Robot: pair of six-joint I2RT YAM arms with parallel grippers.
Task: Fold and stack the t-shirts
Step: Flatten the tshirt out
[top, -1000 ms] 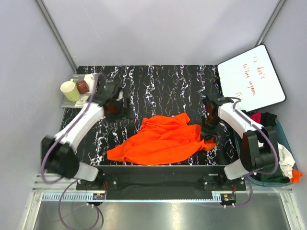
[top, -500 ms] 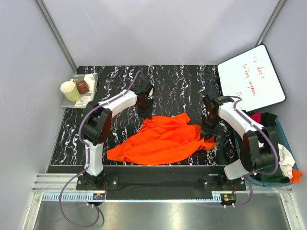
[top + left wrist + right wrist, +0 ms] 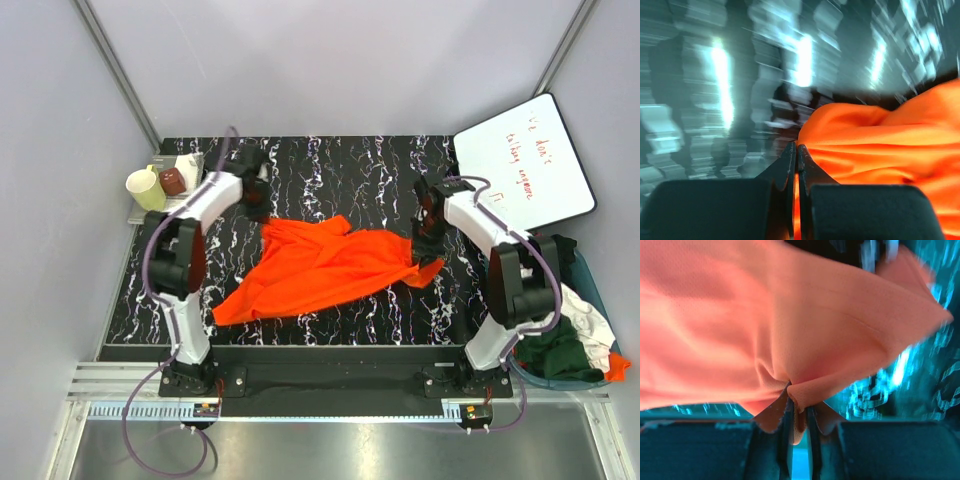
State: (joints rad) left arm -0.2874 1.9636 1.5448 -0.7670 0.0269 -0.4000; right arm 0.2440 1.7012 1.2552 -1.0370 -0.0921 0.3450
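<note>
A bright orange t-shirt (image 3: 330, 268) lies stretched across the middle of the black marbled table (image 3: 330, 165). My left gripper (image 3: 257, 205) is at its far left corner, and in the left wrist view that gripper (image 3: 796, 150) is shut, with orange cloth (image 3: 875, 145) showing in the thin gap between its fingers. My right gripper (image 3: 424, 240) is at the shirt's right edge. Its wrist view shows the gripper (image 3: 799, 402) shut on a pinched fold of the orange fabric (image 3: 765, 325). More t-shirts, white (image 3: 588, 315), dark green (image 3: 555, 352) and black (image 3: 560, 246), are heaped at the right.
A blue basket (image 3: 541, 378) at the right table edge holds the heaped shirts. A white board with red handwriting (image 3: 525, 165) leans at the back right. A pale cup (image 3: 146, 189) and a maroon object (image 3: 173, 181) sit at the back left.
My left arm swung in from the left, shut on the shirt's far left corner and pulled it back and left. The right gripper drew its edge farther back. The shirt is stretched wider.
</note>
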